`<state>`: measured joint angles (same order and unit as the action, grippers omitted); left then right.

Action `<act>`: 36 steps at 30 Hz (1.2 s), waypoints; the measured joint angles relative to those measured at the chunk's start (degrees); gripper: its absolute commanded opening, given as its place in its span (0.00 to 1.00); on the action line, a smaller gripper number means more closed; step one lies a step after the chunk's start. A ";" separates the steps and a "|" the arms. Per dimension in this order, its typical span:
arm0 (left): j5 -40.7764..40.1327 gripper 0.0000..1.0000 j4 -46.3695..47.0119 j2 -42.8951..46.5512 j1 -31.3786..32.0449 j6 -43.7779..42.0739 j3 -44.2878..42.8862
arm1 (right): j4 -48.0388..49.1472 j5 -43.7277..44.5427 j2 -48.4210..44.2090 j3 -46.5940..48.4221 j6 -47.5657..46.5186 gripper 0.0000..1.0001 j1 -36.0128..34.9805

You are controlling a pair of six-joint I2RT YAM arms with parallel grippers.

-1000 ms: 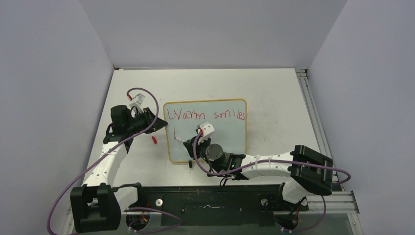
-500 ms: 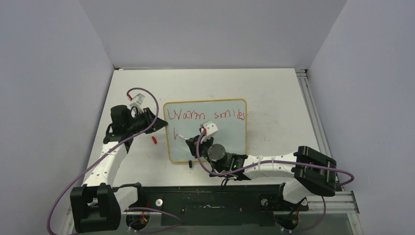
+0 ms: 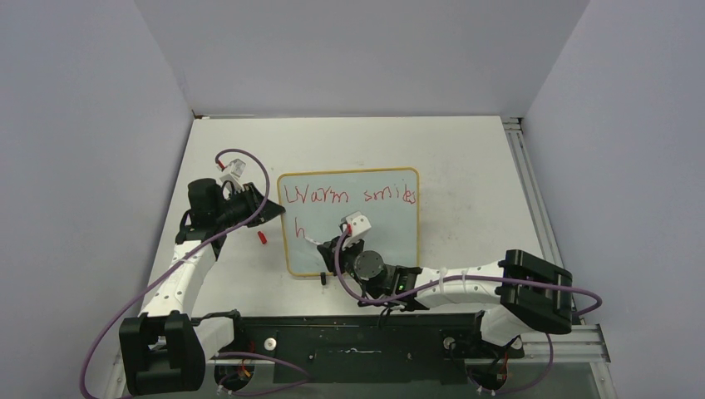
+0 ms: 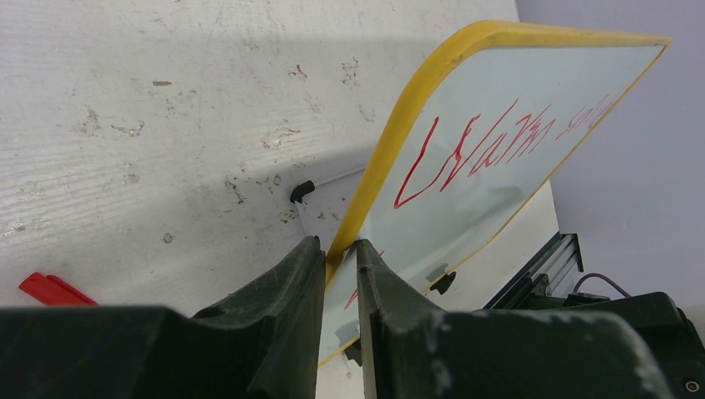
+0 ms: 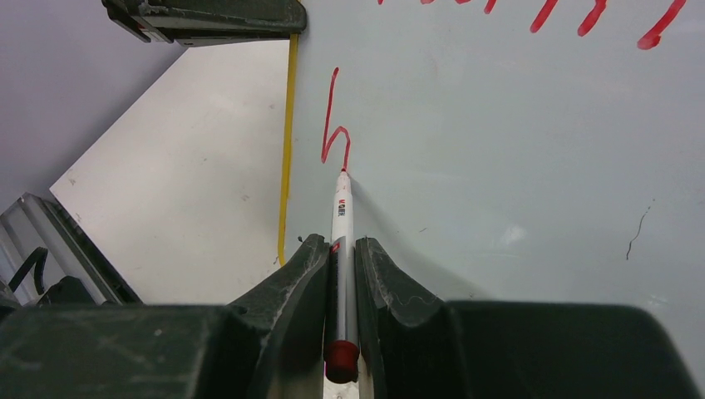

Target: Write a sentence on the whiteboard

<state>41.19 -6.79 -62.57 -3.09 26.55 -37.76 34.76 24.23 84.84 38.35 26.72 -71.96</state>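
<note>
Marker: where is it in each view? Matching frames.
Top external: marker centre, lower left of the whiteboard, beside the "h".
Left wrist: not in it.
Right wrist: bottom centre, shut in the right hand, tip at the "h".
Shared landmark: the whiteboard's yellow frame.
</note>
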 measured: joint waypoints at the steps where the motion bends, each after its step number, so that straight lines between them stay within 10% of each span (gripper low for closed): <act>1: 0.00 0.19 -0.02 0.00 0.00 0.00 0.00 | -0.11 0.02 0.00 -0.02 0.02 0.05 -0.09; 36: 0.02 0.19 -0.07 0.00 0.00 0.00 0.00 | -2.49 3.93 -2.45 0.00 -1.51 0.05 -0.87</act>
<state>41.21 -6.85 -62.57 -3.09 26.55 -37.76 32.27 28.16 82.39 38.35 25.21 -72.84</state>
